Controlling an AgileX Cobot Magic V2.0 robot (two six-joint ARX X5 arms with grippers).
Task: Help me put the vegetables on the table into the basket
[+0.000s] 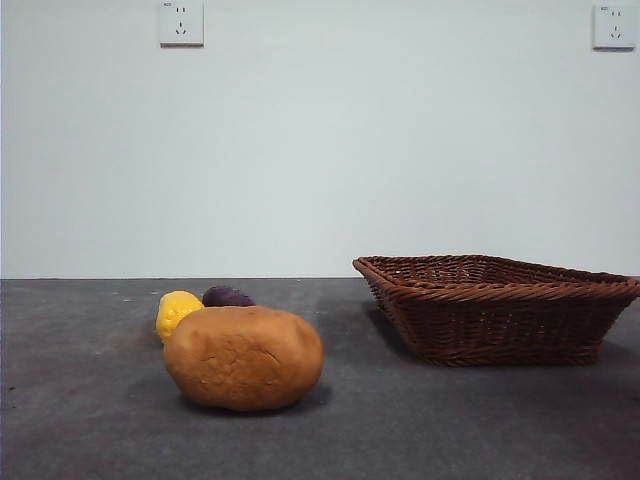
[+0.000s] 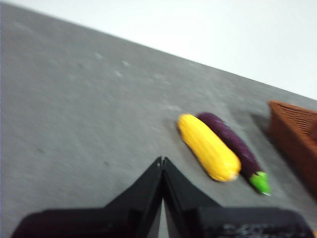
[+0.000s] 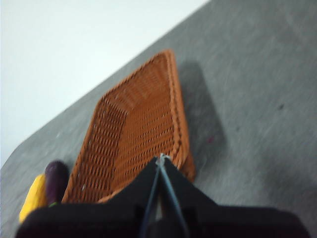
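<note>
A large tan-brown cracked potato (image 1: 243, 357) lies on the dark grey table (image 1: 90, 420) at the front left. Behind it lie a yellow corn cob (image 1: 176, 311) (image 2: 208, 147) and a dark purple eggplant (image 1: 227, 297) (image 2: 233, 145) with a green stem, side by side and touching. The reddish-brown wicker basket (image 1: 497, 306) (image 3: 133, 134) stands empty at the right. My left gripper (image 2: 162, 161) is shut, above bare table short of the corn. Short of the basket, my right gripper (image 3: 161, 158) is shut too. Neither arm shows in the front view.
A pale wall with two power sockets (image 1: 181, 22) rises behind the table. The basket's corner (image 2: 297, 134) shows beside the eggplant in the left wrist view. The corn (image 3: 33, 198) and eggplant (image 3: 55, 179) peek in beside the basket in the right wrist view.
</note>
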